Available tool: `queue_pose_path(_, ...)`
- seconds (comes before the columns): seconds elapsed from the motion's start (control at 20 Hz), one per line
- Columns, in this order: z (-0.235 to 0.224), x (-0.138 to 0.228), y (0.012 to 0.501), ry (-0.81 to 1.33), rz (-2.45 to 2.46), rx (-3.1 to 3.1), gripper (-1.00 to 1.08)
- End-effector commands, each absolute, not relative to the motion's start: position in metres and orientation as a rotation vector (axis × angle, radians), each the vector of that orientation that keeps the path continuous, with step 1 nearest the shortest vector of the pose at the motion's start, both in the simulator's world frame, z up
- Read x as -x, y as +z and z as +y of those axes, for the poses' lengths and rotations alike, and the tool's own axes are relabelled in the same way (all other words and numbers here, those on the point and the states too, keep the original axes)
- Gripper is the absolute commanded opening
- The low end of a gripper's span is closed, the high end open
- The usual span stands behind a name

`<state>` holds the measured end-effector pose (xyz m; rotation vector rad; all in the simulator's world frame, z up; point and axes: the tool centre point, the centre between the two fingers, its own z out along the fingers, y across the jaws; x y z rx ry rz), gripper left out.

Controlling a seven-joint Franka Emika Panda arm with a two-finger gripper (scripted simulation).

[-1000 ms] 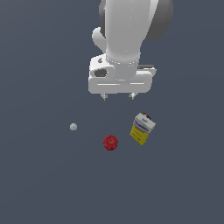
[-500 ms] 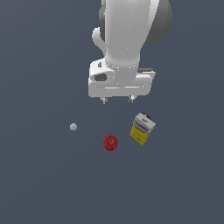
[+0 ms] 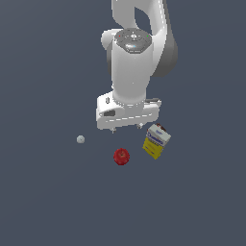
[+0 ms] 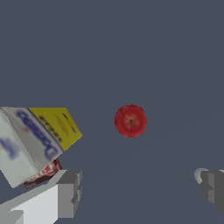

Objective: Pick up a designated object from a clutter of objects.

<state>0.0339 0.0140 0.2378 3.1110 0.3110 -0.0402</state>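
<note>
My white two-fingered gripper (image 4: pixel 139 189) hangs with its grey fingers (image 4: pixel 68 193) spread wide, holding and touching nothing. The small glossy red round fruit (image 3: pixel 121 156), smooth with a dimpled stem end, lies on the flat dark grey-blue floor (image 3: pixel 48 202) just below the tool in the exterior view. To that view's right, near the fruit, a yellow-and-white cardboard box with blue print (image 3: pixel 156 141) sits tilted. A tiny matte grey-white ball (image 3: pixel 80 139) lies apart on the left.
</note>
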Motion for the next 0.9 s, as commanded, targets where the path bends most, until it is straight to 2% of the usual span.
queue_pose_path(0.0, 0.01, -0.041, 0.212, -0.034, 0.375, -3.107, 1.0)
queue_pose_path(0.45, -0.002, -0.057, 0.129, -0.01, 0.577, -3.085, 1.0)
queue_pose_path(0.85, -0.007, -0.059, 0.098, 0.0, 0.65, -3.074, 1.0)
